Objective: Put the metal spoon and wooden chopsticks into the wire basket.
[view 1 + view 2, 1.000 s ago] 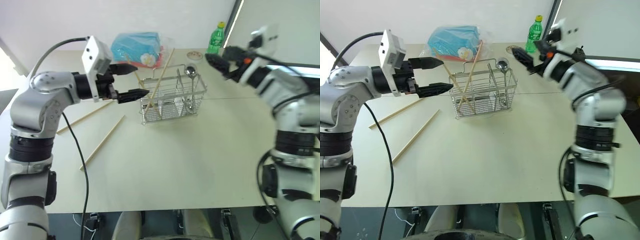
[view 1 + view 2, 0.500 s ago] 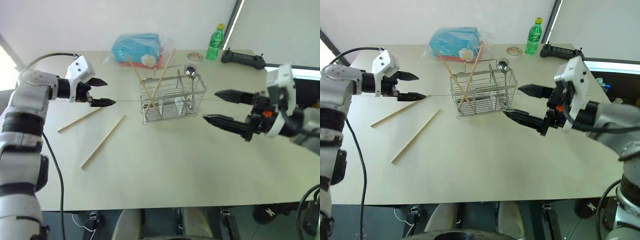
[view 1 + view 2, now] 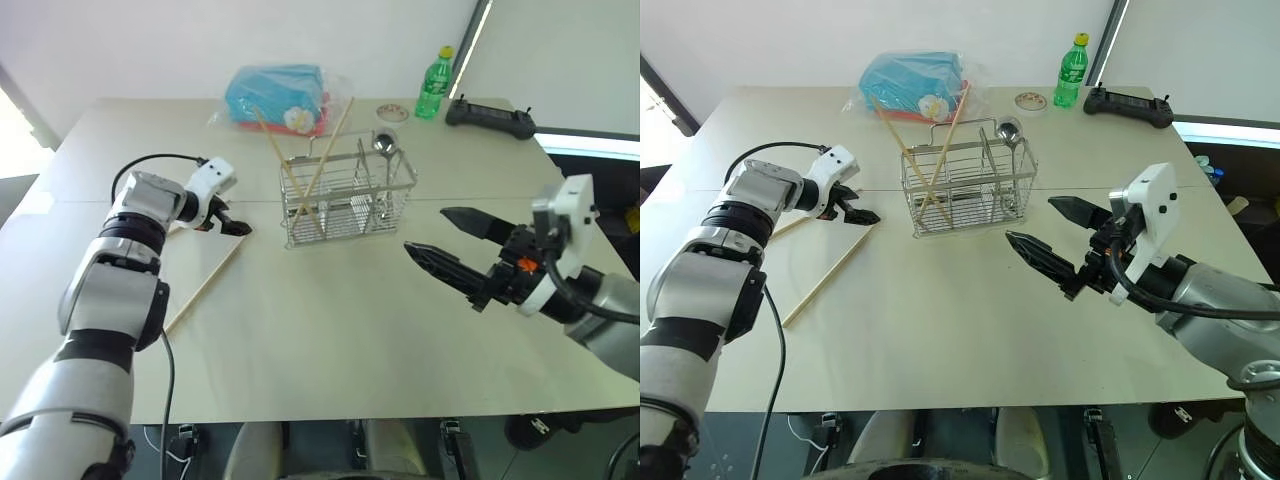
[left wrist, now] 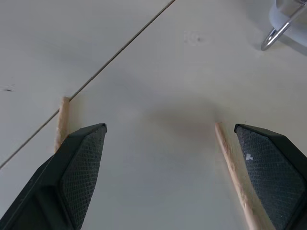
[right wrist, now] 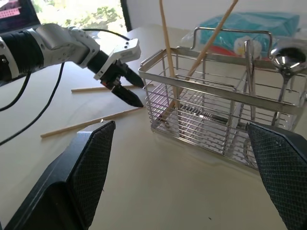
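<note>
On the left of the pale tabletop [image 3: 330, 330] two wooden chopsticks lie flat: one [image 3: 825, 273] slants toward the near edge, the other [image 5: 93, 88] lies further out, partly hidden by the left arm; both are thin, straight sticks of tan wood. The left gripper [image 3: 856, 206] is low over the tabletop at their inner ends, black fingers spread, holding nothing; in its wrist view the tip of one stick [image 4: 63, 120] shows beside one finger [image 4: 79, 167] and the other stick [image 4: 232, 172] runs just inside the opposite finger, and I cannot tell whether either finger touches wood.

At the middle stands the wire basket [image 3: 345, 195], a rectangular rack of shiny silver grid with see-through sides, inner dividers and a handle loop; two more chopsticks [image 3: 305, 160] stand in its left compartment, crossed and leaning out above the rim; the metal spoon [image 3: 382, 150] stands upright at the right end, its rounded bowl above the rim. Behind the basket lies a blue plastic-wrapped package [image 3: 275, 95]; further right stand a green bottle [image 3: 433, 82] and a small round lid [image 3: 391, 113], then a black controller [image 3: 490, 116] near the far edge.

To the right of the basket the right gripper [image 3: 455, 245] hangs above the tabletop, well apart from it, textured black fingers wide apart and empty, pointing toward the basket.
</note>
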Robot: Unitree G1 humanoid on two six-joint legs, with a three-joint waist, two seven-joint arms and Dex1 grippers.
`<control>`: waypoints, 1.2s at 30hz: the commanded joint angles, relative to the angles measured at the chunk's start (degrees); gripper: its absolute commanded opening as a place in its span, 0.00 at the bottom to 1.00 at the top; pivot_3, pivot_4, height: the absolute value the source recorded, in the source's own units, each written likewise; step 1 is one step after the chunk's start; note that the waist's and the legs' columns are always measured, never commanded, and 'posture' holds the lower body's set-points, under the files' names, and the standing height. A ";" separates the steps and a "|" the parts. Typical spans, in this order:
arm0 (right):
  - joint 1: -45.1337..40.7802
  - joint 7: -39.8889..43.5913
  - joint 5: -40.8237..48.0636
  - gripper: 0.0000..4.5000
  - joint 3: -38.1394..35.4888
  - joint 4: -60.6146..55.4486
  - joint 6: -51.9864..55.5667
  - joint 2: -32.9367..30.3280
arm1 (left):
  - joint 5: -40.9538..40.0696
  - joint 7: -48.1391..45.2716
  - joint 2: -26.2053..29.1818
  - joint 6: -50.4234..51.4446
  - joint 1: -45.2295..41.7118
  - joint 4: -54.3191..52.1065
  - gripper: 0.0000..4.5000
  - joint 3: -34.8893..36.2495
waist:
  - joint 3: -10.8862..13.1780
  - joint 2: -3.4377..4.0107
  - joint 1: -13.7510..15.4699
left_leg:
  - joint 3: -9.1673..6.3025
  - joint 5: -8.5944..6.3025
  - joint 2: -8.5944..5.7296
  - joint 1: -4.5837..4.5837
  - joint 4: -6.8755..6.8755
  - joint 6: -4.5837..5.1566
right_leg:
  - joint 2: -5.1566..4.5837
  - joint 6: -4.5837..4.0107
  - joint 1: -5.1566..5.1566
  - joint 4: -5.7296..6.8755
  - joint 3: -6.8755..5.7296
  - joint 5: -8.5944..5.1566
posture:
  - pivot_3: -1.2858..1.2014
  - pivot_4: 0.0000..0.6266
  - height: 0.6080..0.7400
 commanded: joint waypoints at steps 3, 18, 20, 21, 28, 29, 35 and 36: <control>0.75 -3.80 2.24 0.99 0.85 -1.60 -5.03 -0.76 | 3.30 -1.10 -0.03 3.19 0.23 -3.17 1.00 -1.81 | 0.00 0.00 0.24 | 0.00 0.00 0.00 0.00 0.05 0.00 | 0.00 -0.01 0.03 -0.04 0.01 0.00 | 0.52 0.24 0.85; 12.03 6.65 4.78 0.99 2.50 -5.48 -6.96 -8.91 | 6.75 -12.32 3.02 6.77 6.48 -15.98 1.00 -6.92 | -0.08 0.06 0.44 | 0.01 -0.06 0.01 0.03 0.07 0.10 | -0.03 -0.24 0.12 -0.12 0.04 -0.13 | 0.52 0.24 0.85; 12.67 7.20 4.52 1.00 2.58 -5.39 -7.58 -9.59 | 6.76 -12.13 2.97 6.77 6.53 -16.15 0.88 -6.85 | -0.08 0.06 0.43 | 0.00 -0.06 0.02 0.05 0.11 0.10 | -0.03 -0.26 0.16 -0.16 0.04 -0.15 | 0.52 0.24 0.85; 12.70 7.21 4.34 1.00 2.71 -5.22 -7.89 -9.78 | 6.63 -12.04 2.83 6.96 6.43 -16.08 0.82 -6.69 | -0.08 0.06 0.42 | 0.01 -0.06 0.03 0.05 0.13 0.10 | -0.03 -0.27 0.16 -0.18 0.04 -0.15 | 0.52 0.24 0.85; 13.34 7.35 3.79 1.00 3.09 -4.81 -9.43 -10.20 | 5.90 -10.57 1.77 7.63 5.51 -14.98 0.05 -5.49 | -0.10 0.06 0.56 | 0.00 -0.06 0.04 0.05 0.14 0.10 | -0.04 -0.27 0.19 -0.19 0.04 -0.15 | 0.52 0.24 0.85; 13.61 7.51 3.67 1.00 3.00 -4.92 -9.56 -10.27 | 5.92 -10.48 1.72 7.63 5.46 -14.89 0.01 -5.42 | -0.10 0.06 0.59 | 0.00 -0.06 0.04 0.05 0.13 0.10 | -0.04 -0.26 0.19 -0.19 0.03 -0.15 | 0.52 0.24 0.85; 13.53 7.88 3.03 1.00 3.58 -4.44 -10.22 -10.47 | 5.44 -8.57 1.49 8.85 4.94 -13.97 0.01 -3.74 | -0.10 0.06 0.57 | 0.00 -0.06 0.02 0.05 0.15 0.10 | -0.04 -0.24 0.21 -0.19 0.03 -0.16 | 0.52 0.24 0.85; 13.02 7.84 2.50 1.00 4.25 -4.44 -10.27 -10.51 | 5.26 -8.07 1.59 9.13 4.72 -13.41 0.01 -3.27 | -0.10 0.06 0.56 | -0.01 -0.06 0.02 0.07 0.16 0.10 | -0.04 -0.24 0.22 -0.19 0.03 -0.16 | 0.52 0.24 0.85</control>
